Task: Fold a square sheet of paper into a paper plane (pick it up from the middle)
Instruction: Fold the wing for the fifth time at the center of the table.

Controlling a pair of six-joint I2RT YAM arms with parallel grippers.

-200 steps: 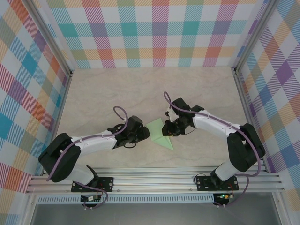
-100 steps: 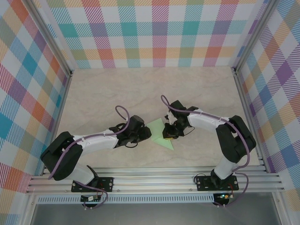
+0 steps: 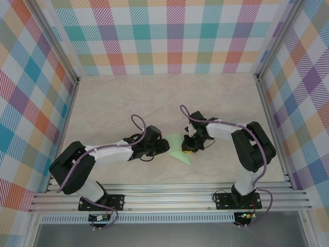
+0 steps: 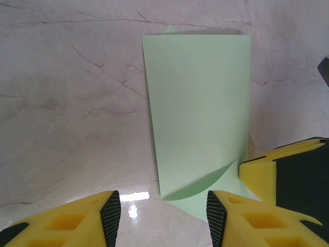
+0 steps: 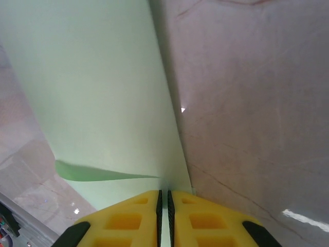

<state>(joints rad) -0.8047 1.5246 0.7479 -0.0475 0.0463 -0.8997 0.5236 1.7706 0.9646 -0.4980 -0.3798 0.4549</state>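
Note:
The sheet of paper [image 3: 179, 150] is pale mint green and lies folded over on itself on the marble table between the two arms. In the left wrist view the paper [image 4: 198, 113] has a top layer that curls up at its near corner. My left gripper [image 4: 163, 206] is open, low over the table, with that near corner between its fingertips and untouched. My right gripper [image 5: 164, 198] is shut on the paper's [image 5: 103, 92] right edge, with the thin layer pinched between its pads. From above, the left gripper [image 3: 165, 146] and right gripper [image 3: 189, 148] flank the paper. The paper plane is not finished yet.
The bare marble tabletop [image 3: 154, 98] stretches behind the paper. Checked walls with aluminium posts [image 3: 267, 72] close off the back and both sides. A metal rail [image 3: 169, 198] carrying both arm bases runs along the near edge. The right gripper's yellow finger [image 4: 288, 172] shows in the left wrist view.
My right gripper moved down and slightly right onto the paper's right edge, and its arm folded in. My left gripper slid right up to the paper and opened slightly. The paper lies flatter.

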